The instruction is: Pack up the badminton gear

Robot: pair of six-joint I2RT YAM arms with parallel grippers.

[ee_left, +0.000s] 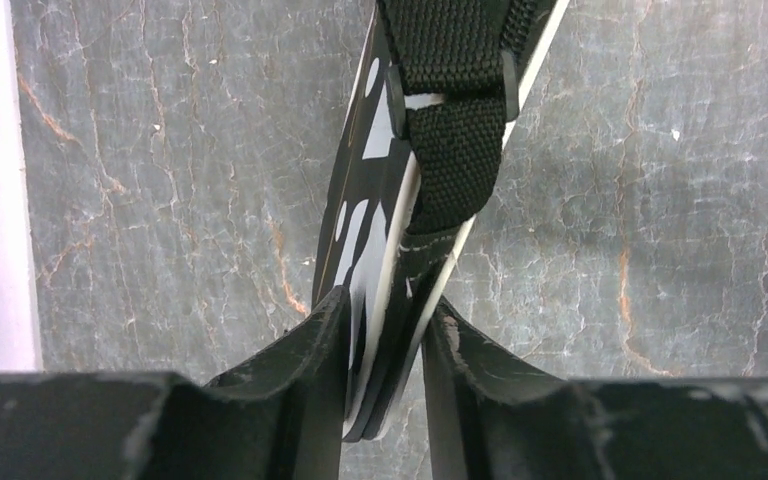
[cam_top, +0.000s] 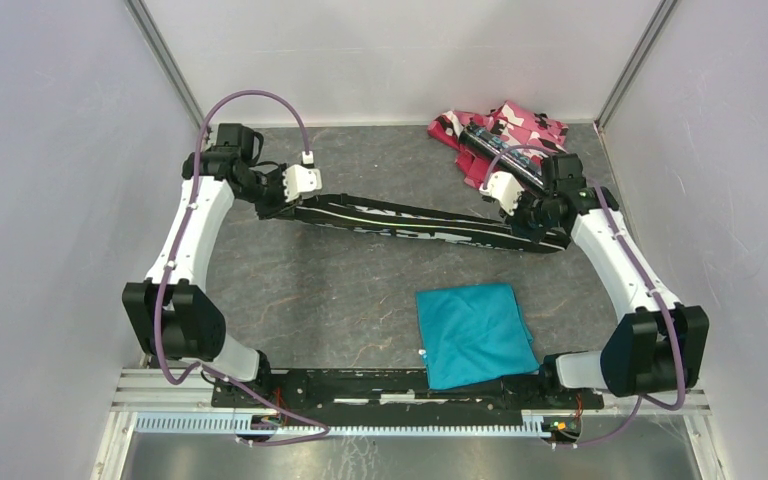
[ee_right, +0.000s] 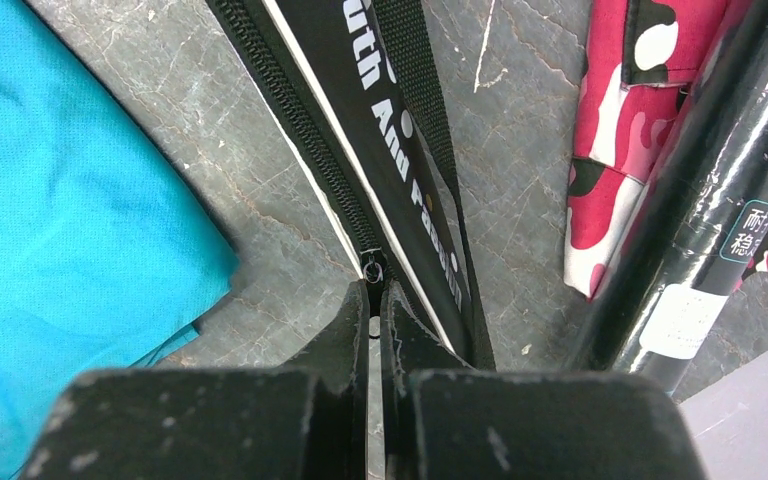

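Top external view is showing the SPORT bag [cam_top: 420,222] held up between both arms, its long axis running left to right. Left gripper [ee_left: 385,335] is clamping its narrow handle end. Right gripper [ee_right: 374,305] is pinching the zipper pull [ee_right: 372,270] at the wide end (fingers nearly touching), with the zip track [ee_right: 305,140] extending away toward the left arm.

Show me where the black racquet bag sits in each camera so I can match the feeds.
Top external: racquet bag stretched above the table between left gripper and right gripper.
Left wrist: racquet bag runs from top centre down into the left gripper.
Right wrist: racquet bag runs from top centre down to the right gripper.
Shared landmark: the grey marbled table, in all three.
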